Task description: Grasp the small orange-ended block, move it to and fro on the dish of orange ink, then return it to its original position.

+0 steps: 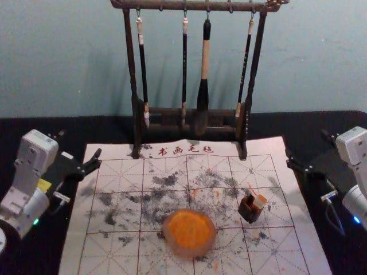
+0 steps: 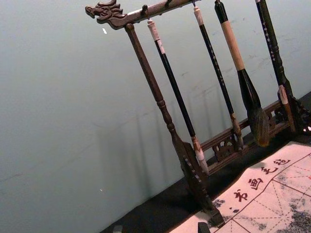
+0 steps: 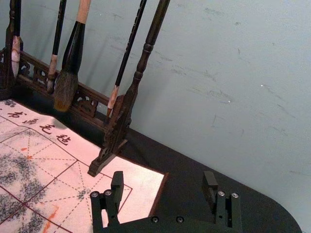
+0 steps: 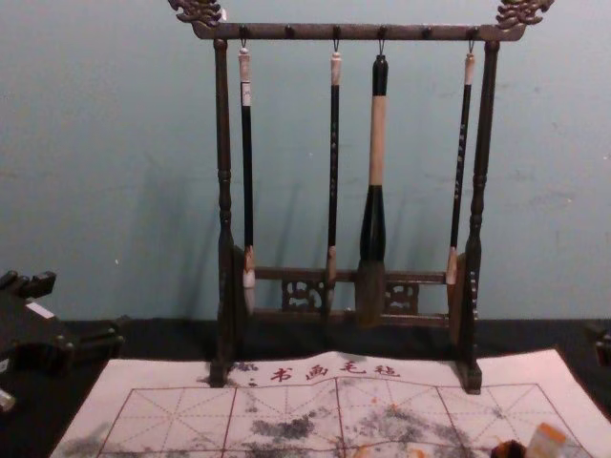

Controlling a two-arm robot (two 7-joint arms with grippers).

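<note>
My left gripper (image 1: 80, 143) is over the mat's left edge, and my right gripper (image 1: 306, 143) is by its right edge. Both are open and hold nothing. Fingertips of the left gripper (image 2: 160, 227) and the right gripper (image 3: 163, 177) stand wide apart in their wrist views. The small orange-ended block (image 1: 260, 201) leans in a dark holder (image 1: 250, 210) on the mat's right part, orange end up. Its top also appears in the chest view as the block (image 4: 547, 441) at the lower right. The round dish of orange ink (image 1: 190, 231) lies left of the holder, nearer me.
A dark wooden rack (image 1: 193, 113) with several hanging brushes stands across the mat's far edge. The white, ink-stained mat (image 1: 114, 169) lies on a black table (image 1: 103, 129). Behind is a pale blue wall (image 1: 74, 57).
</note>
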